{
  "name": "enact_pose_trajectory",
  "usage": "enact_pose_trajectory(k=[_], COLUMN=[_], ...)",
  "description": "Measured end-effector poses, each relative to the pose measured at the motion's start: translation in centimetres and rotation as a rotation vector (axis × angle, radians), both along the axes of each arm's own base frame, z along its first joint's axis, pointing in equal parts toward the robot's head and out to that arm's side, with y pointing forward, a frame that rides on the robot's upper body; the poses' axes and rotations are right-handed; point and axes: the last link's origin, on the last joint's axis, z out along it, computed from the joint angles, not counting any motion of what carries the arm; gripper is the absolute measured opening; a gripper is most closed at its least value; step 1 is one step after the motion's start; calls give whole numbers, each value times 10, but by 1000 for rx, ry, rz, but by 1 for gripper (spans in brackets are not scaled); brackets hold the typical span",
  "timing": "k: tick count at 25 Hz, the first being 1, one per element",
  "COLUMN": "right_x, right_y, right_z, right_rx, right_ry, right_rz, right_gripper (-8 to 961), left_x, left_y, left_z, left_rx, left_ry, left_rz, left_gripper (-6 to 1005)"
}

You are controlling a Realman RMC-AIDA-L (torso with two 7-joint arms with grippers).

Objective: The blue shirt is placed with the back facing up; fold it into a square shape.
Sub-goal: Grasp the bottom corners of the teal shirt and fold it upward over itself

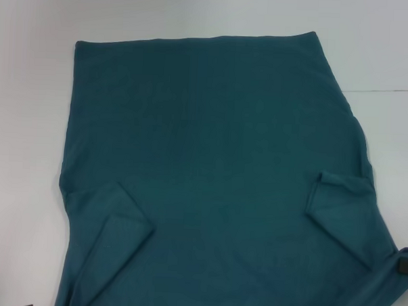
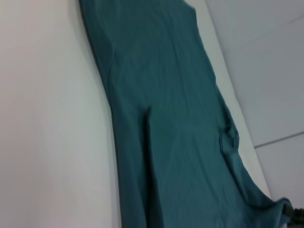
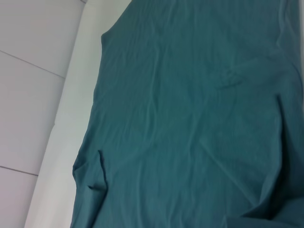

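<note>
The blue shirt [image 1: 217, 167] lies spread flat over the white desk [image 1: 29, 118], its straight hem at the far side and both sleeves folded inward onto the body. A dark bit of the right claw [image 1: 407, 262] shows at the shirt's near right edge, touching the cloth; whether it is gripping, I cannot tell. The left claw is out of sight.
</note>
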Motion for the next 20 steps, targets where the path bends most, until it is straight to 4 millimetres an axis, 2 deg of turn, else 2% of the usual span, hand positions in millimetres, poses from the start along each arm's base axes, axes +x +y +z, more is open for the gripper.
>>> enact_pose_trajectory(k=[6, 12, 20], right_x=[0, 0, 0], right_y=[0, -3, -4], right_z=[0, -2, -4], right_rx=[2, 0, -2], right_ry=[0, 9, 14], right_rz=[4, 0, -3], right_gripper=[65, 65, 66], left_x=[-2, 0, 1], left_y=[-5, -3, 4], left_z=[-2, -11, -27], left_rx=[-54, -110, -160], left_ry=[19, 43, 60], left_rz=[8, -9, -16], left_gripper=[680, 793, 785])
